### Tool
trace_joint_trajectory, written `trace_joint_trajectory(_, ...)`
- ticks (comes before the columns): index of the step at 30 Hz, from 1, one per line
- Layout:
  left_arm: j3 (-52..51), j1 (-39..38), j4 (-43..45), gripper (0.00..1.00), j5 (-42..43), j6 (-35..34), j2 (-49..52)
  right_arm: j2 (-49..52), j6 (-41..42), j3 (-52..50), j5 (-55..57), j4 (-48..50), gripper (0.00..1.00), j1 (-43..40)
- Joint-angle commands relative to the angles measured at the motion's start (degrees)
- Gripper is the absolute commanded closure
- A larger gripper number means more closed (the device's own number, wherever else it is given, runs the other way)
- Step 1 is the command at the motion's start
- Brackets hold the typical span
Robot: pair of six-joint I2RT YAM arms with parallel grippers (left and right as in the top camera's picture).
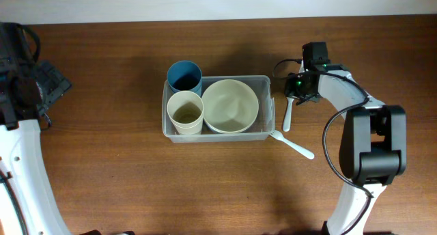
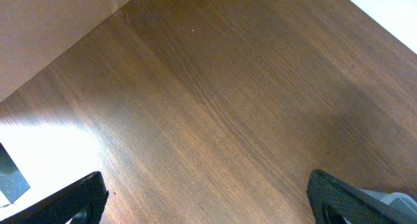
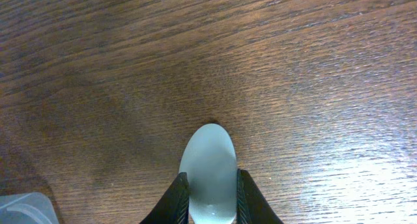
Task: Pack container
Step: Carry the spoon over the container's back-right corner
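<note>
Spoon (image 3: 207, 152) in right pincer (image 3: 210, 182), container (image 1: 268, 80) holding bowl (image 1: 230, 105), cream cup (image 1: 185, 113)

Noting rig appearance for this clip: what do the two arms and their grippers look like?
The left arm and right arm have white curved links with black, boxy joint housings. A thin black cable loops alongside the right arm. Both grippers are black. The left gripper has jaws with a fine dotted texture, and the right gripper has slim, textured, tapered jaws.
</note>
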Motion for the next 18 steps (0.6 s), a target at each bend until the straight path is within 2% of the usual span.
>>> trace_joint_trajectory(1, -0.13, 0.26, -0.07, 0.00, 0.04, -0.72, 0.20, 4.94, 0.07, -2.91, -1.66, -2.45, 0.83, 0.48)
trace_joint_trajectory(7, -0.13, 0.26, -0.07, 0.00, 0.04, -0.72, 0.20, 4.94, 0.37, -2.91, -1.95, -2.64, 0.83, 0.48)
trace_joint_trajectory(18, -0.13, 0.26, -0.07, 0.00, 0.04, -0.72, 0.20, 5.53, 9.35, -2.93, -3.67, -3.96, 0.82, 0.48)
